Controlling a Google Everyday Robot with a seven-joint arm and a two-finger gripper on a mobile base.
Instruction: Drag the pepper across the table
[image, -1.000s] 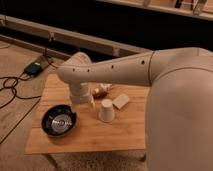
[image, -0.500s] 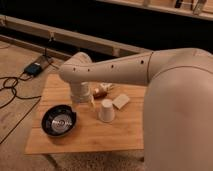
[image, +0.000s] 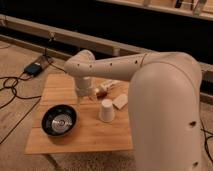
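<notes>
Frame centre: end effector (image: 86, 96) low on worktop (image: 56, 85), just left of pepper (image: 102, 92); grip state: part open.

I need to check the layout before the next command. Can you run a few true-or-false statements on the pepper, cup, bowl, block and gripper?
1. The dark bowl sits on the table near its front edge. True.
2. The pepper lies inside the bowl. False: it lies on the table top, behind the white cup.
3. The cup stands with its mouth up. False: it is upturned, mouth down.
4. The gripper is low over the table, on the bowl's side of the pepper. True.
5. The pale block is stacked on the cup. False: it lies on the table beside the cup.
</notes>
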